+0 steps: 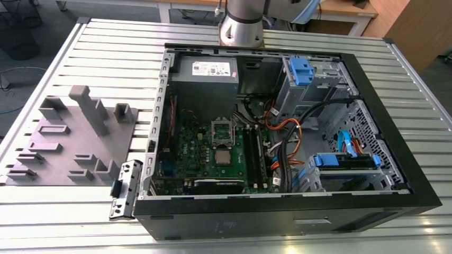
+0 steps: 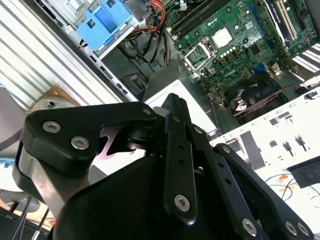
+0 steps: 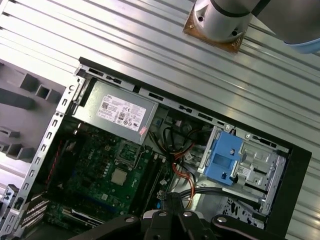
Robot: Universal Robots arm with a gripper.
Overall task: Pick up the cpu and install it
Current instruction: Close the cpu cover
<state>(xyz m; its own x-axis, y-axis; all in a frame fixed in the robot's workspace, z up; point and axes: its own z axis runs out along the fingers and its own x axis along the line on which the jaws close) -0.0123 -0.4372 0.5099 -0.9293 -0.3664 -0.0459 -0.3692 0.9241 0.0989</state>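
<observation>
The cpu is a small silvery square lying flat on the green motherboard inside the open computer case. It lies just beside the silver socket frame. Both wrist views look down on it from well above: cpu beside socket frame, and cpu beside socket frame. My gripper hangs high over the case, its black fingers shut together with nothing between them, far from the cpu.
The case lies on a slatted metal table. Inside are a power supply, blue drive brackets, memory slots and loose cables. A grey fixture block stands at the exterior view's left. The arm's base rises behind the case.
</observation>
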